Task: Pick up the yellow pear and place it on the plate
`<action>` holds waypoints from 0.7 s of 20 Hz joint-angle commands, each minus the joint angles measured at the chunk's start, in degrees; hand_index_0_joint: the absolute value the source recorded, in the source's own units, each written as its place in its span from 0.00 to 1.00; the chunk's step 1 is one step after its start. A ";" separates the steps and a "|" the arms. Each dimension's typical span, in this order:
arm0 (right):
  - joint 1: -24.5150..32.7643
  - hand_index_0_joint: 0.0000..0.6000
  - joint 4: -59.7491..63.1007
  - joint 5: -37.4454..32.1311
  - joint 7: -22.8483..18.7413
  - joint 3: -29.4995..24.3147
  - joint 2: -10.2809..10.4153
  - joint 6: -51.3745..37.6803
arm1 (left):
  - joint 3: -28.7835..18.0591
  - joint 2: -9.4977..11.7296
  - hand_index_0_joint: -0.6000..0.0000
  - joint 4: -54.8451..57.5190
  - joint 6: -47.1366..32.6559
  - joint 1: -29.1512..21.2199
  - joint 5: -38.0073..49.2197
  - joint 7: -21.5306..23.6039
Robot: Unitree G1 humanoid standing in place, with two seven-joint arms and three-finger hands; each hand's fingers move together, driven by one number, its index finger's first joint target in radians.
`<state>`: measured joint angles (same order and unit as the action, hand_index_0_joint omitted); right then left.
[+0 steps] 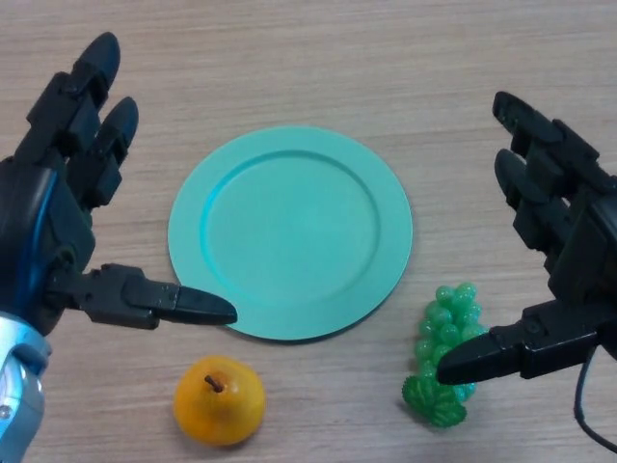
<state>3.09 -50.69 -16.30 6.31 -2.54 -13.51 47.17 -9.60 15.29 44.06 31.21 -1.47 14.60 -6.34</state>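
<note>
Yellow pear (219, 399) lies just below the wide-spread left hand (58, 222) thumb; a round fruit, it may roll from a shallow pinch. Right hand (559, 280), fingers wide, may nudge the grapes (445, 333).

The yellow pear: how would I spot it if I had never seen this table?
Find the round green plate in the middle of the wooden table. Just below its lower left edge, under the left hand, sits the yellow pear. It is smooth, orange-yellow, with a short brown stem, unlike the knobbly green grapes.
</note>
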 commanded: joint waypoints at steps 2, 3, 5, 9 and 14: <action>2.59 0.00 -2.06 1.28 -0.55 -1.26 -1.27 -10.36 | -1.43 -0.40 1.00 6.09 -11.11 4.49 -6.45 -4.07; 2.91 0.00 -1.35 2.13 -0.05 -0.78 -1.38 -10.88 | -1.76 -1.36 1.00 5.79 -13.36 6.21 -7.94 -4.66; 3.60 0.00 -0.70 2.46 0.88 -0.49 -1.12 -10.91 | -4.55 -2.44 1.00 5.91 -14.79 9.01 -9.88 -6.04; 4.56 0.00 2.32 2.97 1.12 1.12 -0.58 -13.23 | -3.92 -4.20 1.00 -2.48 -28.09 17.05 -17.49 -5.04; 5.16 0.00 2.87 1.82 0.84 2.83 0.33 -11.82 | 0.22 -4.40 1.00 -14.20 -38.93 24.72 -18.99 -2.91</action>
<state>6.01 -45.46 -13.79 7.16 1.04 -12.95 43.00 -8.21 9.88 26.61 1.21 23.28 -4.06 -12.38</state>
